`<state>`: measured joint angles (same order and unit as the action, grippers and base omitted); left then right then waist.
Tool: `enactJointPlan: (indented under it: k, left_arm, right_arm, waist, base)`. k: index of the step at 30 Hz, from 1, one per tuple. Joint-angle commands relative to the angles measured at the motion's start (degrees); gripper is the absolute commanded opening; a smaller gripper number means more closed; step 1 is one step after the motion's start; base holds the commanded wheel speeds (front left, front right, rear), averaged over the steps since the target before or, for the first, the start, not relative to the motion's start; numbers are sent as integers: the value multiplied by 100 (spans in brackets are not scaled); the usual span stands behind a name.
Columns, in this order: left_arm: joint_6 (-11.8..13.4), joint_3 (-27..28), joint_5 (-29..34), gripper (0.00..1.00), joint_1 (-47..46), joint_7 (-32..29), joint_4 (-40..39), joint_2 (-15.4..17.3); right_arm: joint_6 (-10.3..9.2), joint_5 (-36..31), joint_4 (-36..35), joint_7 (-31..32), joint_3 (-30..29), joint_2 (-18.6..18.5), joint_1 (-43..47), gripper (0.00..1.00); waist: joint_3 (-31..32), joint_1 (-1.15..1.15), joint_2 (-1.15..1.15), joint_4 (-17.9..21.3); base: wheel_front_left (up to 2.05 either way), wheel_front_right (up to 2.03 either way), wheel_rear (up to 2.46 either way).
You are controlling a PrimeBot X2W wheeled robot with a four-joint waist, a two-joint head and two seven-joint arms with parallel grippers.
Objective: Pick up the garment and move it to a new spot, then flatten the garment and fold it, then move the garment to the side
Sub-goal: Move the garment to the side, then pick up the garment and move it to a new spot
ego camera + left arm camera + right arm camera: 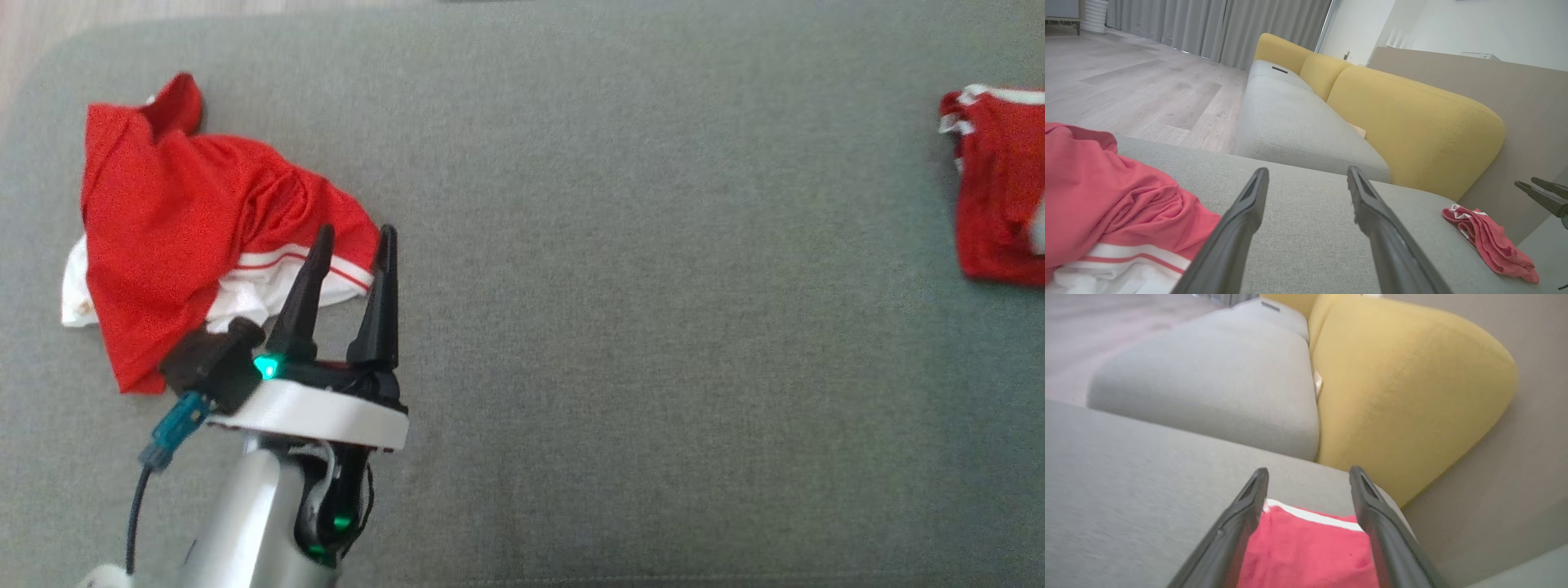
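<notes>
A folded red garment with white trim (1000, 188) lies at the far right of the grey cushion (620, 269). In the right wrist view my right gripper (1309, 470) stands open just above this garment (1306, 551), its fingers apart on either side and nothing pinched between them. The left wrist view shows the same garment (1490, 239) near the cushion's corner, with my right gripper (1524, 181) beside it. A second, crumpled red and white garment (188, 220) lies at the far left. My left gripper (357, 233) is open at its lower right edge, holding nothing.
A yellow backrest (1412, 126) and a second grey seat (1290, 122) rise beyond the cushion. Wooden floor (1126, 81) and grey curtains (1208, 28) lie further off. A beige panel (1515, 94) stands behind the backrest.
</notes>
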<state>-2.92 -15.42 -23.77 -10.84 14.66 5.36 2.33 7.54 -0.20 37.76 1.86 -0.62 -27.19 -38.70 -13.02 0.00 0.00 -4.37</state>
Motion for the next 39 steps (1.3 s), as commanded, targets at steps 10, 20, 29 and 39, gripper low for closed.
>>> enactJointPlan:
  k: [10, 20, 29, 39]
  left_arm:
    - [65, 439, 91, 100, 281, 34, -323, 54]
    - [57, 577, 134, 100, 772, 34, -273, 54]
    - [22, 650, 157, 100, 1129, 34, -262, 54]
    - [5, 671, 183, 100, 1154, 34, -274, 54]
  right_arm:
    - [-5, 741, -1760, -620, 63, 1506, 1198, 100]
    - [-5, 695, -2500, -1164, -17, 2370, 2629, 100]
    - [-5, 1013, -2588, -1595, 193, 2428, 3483, 100]
    - [-5, 1118, -2564, -1676, 287, 2430, 3519, 100]
  waist:
    - [760, 0, 0, 167]
    - [1158, 0, 0, 140]
    - [1286, 0, 0, 156]
    - [1255, 0, 0, 173]
  base:
    - [0, 0, 0]
    - [0, 0, 0]
    - [0, 0, 0]
    - [0, 0, 0]
